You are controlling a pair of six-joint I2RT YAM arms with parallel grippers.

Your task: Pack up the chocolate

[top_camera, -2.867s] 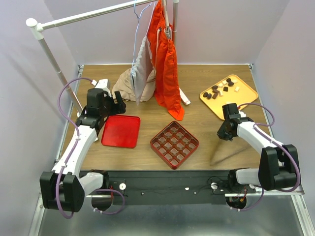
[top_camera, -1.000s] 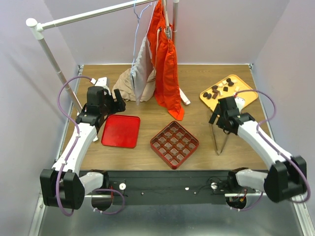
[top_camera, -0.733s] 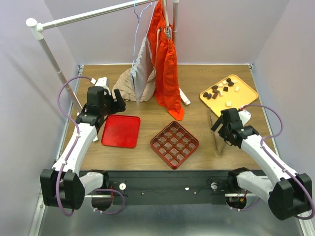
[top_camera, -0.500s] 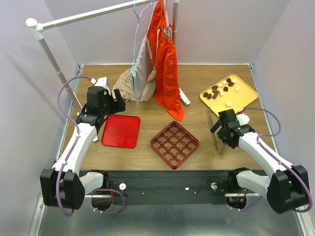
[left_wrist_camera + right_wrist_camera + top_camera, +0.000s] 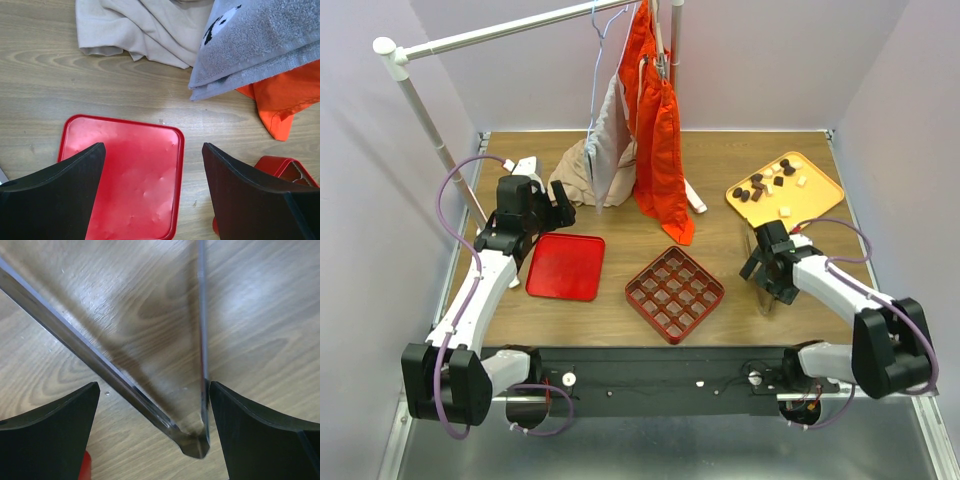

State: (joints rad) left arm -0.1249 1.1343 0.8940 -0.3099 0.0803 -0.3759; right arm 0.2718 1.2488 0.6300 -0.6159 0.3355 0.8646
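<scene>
Chocolate: dark and pale lumps, all lying on the yellow-orange tray, behind and to the right of the red gridded box, well apart from it.

Right claw: spread wide, holding nothing. It hangs just right of the gridded box, over clear V-shaped tongs lying flat on the tabletop. A finger stands on either side of the tongs' arms; contact cannot be told.

Left claw: spread wide, holding nothing, above the far edge of the flat red lid, which lies left of the gridded box.

Beige cloth lies and grey towel hangs behind and to the left of the gridded box.
</scene>
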